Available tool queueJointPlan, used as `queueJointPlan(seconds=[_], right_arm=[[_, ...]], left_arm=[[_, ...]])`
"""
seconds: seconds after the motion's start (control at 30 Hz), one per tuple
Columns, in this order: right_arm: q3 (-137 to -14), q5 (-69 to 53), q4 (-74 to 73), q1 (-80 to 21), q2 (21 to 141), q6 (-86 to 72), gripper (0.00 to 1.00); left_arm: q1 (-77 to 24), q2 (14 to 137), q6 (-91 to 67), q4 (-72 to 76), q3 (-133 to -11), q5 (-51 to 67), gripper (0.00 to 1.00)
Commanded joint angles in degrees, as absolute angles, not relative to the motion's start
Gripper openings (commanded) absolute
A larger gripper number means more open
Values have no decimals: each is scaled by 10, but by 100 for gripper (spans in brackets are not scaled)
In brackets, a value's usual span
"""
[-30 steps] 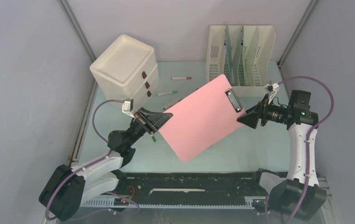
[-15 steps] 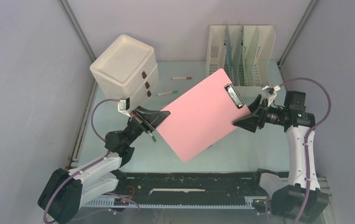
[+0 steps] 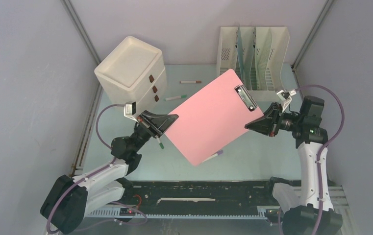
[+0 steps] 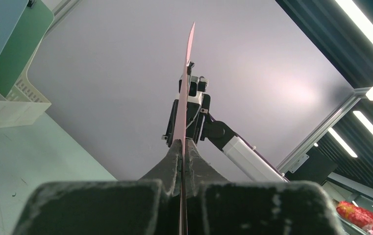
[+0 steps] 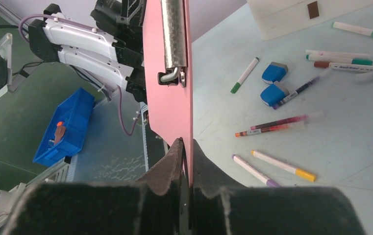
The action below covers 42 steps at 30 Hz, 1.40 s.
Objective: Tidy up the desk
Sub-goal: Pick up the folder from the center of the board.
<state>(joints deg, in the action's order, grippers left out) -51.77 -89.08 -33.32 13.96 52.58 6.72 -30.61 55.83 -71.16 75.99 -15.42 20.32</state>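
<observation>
A pink clipboard (image 3: 213, 120) with a metal clip (image 3: 245, 98) hangs tilted above the mint-green desk (image 3: 258, 156), held from both sides. My left gripper (image 3: 172, 119) is shut on its left edge; in the left wrist view the board (image 4: 188, 58) runs edge-on out of my gripper (image 4: 182, 144). My right gripper (image 3: 250, 126) is shut on the board's right edge just below the clip. In the right wrist view the gripper (image 5: 186, 144) pinches the pink edge (image 5: 167, 112) under the clip (image 5: 173, 34).
A cream drawer unit (image 3: 130, 68) stands back left and a cream file rack (image 3: 253, 54) back right. Loose markers (image 3: 190, 82) (image 3: 175, 97) and a purple pen (image 3: 212, 156) lie on the desk. Under the board lie two blue erasers (image 5: 274, 72) and several pens (image 5: 272, 128).
My right gripper has closed from open onto the clipboard's right edge. The board has shifted slightly toward the back, still held by the left gripper.
</observation>
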Motion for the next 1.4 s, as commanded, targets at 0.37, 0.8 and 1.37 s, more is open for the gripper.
queueJointPlan(seconds=[0.37, 0.8, 1.37], right_arm=[[-522, -949, -171, 98, 528, -81, 5], [-522, -951, -86, 291, 485, -167, 0], [-664, -930, 501, 580, 647, -661, 0]], left_arm=[[-303, 576, -710, 801, -152, 197, 2], [-221, 409, -620, 531, -109, 157, 94], [-219, 69, -364, 7, -172, 75, 100]])
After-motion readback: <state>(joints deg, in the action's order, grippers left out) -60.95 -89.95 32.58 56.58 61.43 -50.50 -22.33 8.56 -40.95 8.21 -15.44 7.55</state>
